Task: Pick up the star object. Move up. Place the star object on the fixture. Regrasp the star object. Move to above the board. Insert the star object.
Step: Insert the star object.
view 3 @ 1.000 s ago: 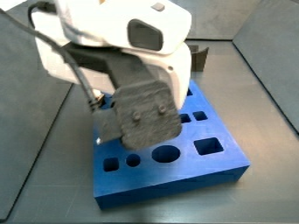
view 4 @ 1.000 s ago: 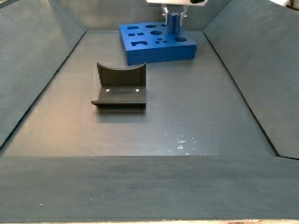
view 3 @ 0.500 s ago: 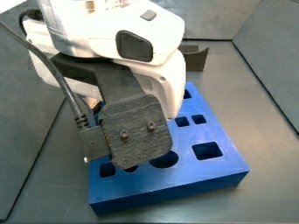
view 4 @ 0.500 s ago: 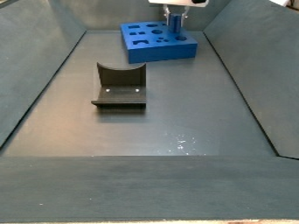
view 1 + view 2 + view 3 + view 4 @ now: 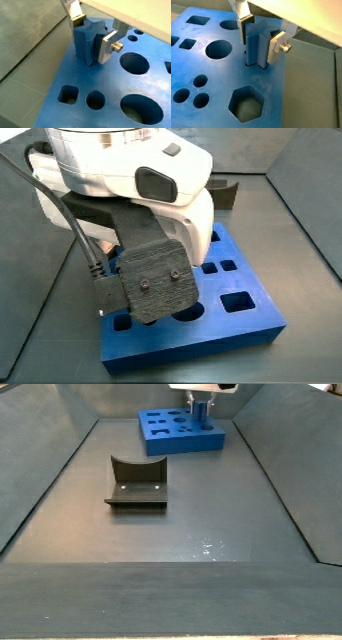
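The star object (image 5: 89,45) (image 5: 256,50) is a blue bar with a star cross-section. It stands upright between the silver fingers in both wrist views. My gripper (image 5: 92,34) (image 5: 260,36) is shut on its upper part, one pad on each side. Its lower end meets the blue board (image 5: 70,75) (image 5: 221,70) near the board's edge and looks slightly sunk into a matching hole. In a side view the gripper (image 5: 201,412) hangs over the board (image 5: 185,448) at the far end. The fixture (image 5: 138,484) stands apart, mid-floor.
Round, oval, square and hexagon (image 5: 244,102) holes cover the board's top. In a side view the white arm and dark wrist housing (image 5: 154,278) hide the fingers and much of the board (image 5: 221,331). The fixture (image 5: 229,191) peeks out behind. Grey sloped walls surround the floor.
The arm and wrist have shifted only slightly over the last second, with little motion in the last half second. The star object stays gripped.
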Motion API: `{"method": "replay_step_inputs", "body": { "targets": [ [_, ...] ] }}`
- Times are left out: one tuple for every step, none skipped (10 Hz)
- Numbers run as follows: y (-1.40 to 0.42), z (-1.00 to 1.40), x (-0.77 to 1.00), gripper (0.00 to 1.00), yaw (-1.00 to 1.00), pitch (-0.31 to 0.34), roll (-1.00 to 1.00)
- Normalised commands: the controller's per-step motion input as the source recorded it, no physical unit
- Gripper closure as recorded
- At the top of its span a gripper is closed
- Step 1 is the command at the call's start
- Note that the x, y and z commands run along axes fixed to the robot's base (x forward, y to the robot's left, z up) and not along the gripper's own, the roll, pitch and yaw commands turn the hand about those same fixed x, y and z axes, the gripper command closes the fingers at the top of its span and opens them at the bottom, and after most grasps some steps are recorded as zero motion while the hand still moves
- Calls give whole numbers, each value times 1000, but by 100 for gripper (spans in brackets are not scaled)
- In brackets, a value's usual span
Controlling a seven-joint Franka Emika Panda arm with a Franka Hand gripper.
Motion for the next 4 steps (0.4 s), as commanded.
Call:
{"method": "replay_step_inputs", "body": {
  "targets": [
    [0,-1000,-60,100,26,-17,43],
    [0,-1000,6,100,6,-11,31],
    [0,0,0,100,14,0,-46],
    [0,0,0,100,0,0,0]
  ]
}}
